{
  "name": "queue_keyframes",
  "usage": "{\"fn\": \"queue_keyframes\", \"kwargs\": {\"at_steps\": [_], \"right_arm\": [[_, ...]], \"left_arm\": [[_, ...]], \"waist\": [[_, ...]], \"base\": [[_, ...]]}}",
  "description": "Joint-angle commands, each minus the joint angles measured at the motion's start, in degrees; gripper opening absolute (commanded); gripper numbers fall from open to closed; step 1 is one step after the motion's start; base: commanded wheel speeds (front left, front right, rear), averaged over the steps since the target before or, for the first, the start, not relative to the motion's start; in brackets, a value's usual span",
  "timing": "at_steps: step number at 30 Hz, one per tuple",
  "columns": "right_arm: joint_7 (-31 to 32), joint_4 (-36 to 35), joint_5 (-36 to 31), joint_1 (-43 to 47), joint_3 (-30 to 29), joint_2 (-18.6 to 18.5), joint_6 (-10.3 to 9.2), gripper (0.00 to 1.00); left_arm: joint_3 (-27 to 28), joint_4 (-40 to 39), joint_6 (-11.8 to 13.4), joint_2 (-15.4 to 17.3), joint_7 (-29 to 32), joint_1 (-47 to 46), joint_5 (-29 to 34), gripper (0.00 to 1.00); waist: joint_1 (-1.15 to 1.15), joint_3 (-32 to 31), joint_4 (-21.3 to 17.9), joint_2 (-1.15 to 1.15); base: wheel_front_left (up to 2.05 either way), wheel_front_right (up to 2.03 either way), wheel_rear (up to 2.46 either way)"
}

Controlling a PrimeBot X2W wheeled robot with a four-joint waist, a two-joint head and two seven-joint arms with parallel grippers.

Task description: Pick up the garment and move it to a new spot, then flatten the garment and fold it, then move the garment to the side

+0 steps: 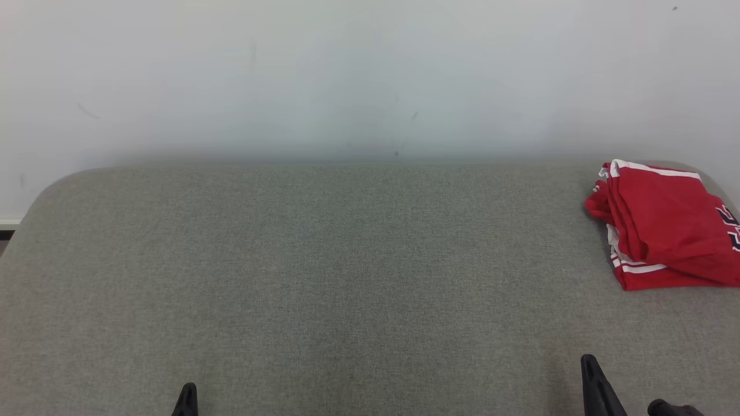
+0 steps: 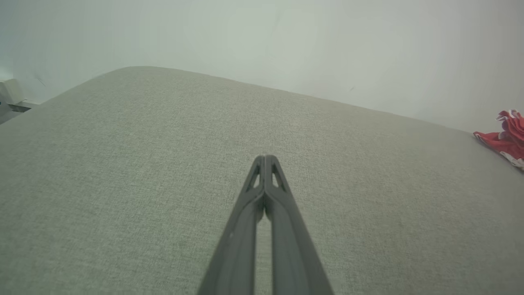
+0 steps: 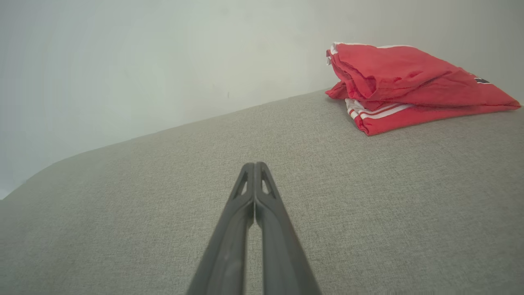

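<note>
The garment (image 1: 665,225) is a red shirt with white stripes, lying folded in a heap at the far right of the grey padded table (image 1: 347,277). It also appears in the right wrist view as a red bundle (image 3: 409,86) and at the right edge of the left wrist view as the garment (image 2: 505,137). My left gripper (image 1: 188,393) sits at the near edge, lower left, and its fingertips (image 2: 265,160) are pressed together with nothing between them. My right gripper (image 1: 589,367) rests at the lower right, well in front of the garment, shut and empty (image 3: 254,167).
A pale wall (image 1: 370,75) runs directly behind the table's far edge. The table's corners are rounded. A white fixture (image 2: 10,92) shows beyond the table's far left corner in the left wrist view.
</note>
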Motion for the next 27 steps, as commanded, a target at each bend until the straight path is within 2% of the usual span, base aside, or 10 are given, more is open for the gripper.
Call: {"fn": "queue_keyframes", "kwargs": {"at_steps": [1, 16, 27], "right_arm": [[0.5, -1.2, 2.9, -1.1, -0.3, -0.2, -0.01, 0.00], [4.3, -2.1, 18.4, -2.0, -1.4, -0.6, -0.02, 0.00], [6.6, -2.6, 27.3, -2.6, -2.1, -0.7, -0.04, 0.00]], "left_arm": [[0.0, -1.0, 0.0, 0.1, 0.6, -1.1, -2.8, 0.00], [0.0, -1.4, 0.0, 0.1, 4.1, -2.7, -18.3, 0.00], [0.1, -1.7, 0.0, 0.1, 6.2, -3.7, -27.3, 0.00]], "waist": [[0.00, 0.0, 0.0, 0.00], [0.00, 0.3, -0.4, 0.00], [0.00, 0.4, -0.6, 0.00]], "base": [[0.00, 0.00, 0.00], [0.00, 0.00, 0.00], [0.00, 0.00, 0.00]]}}
